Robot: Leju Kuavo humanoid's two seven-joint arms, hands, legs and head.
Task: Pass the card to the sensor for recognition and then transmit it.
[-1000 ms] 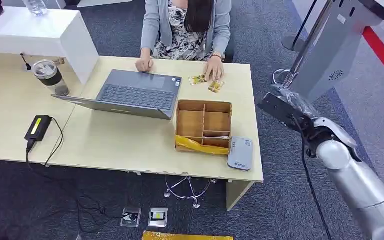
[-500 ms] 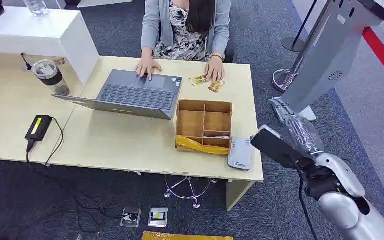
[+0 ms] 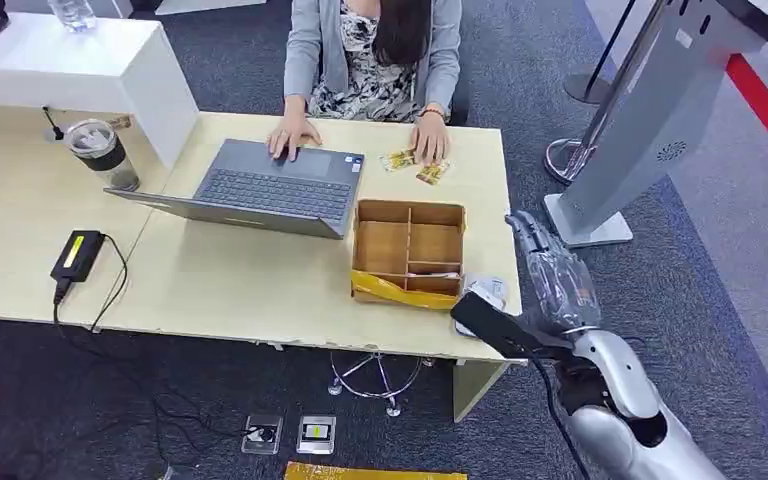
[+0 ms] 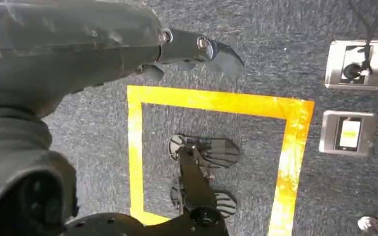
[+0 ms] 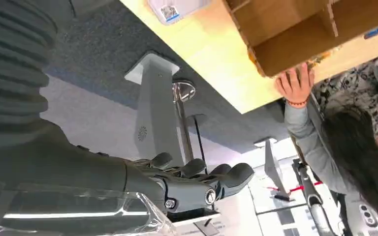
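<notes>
No writing here can be read. The grey card reader at the front right corner of the desk carries a small label, a dark square mark with tiny print beside it, too small to make out. The black adapter near the desk's front left edge bears a yellow-green sticker, also illegible. The cards at the far edge show only blurred yellow patterns.
</notes>
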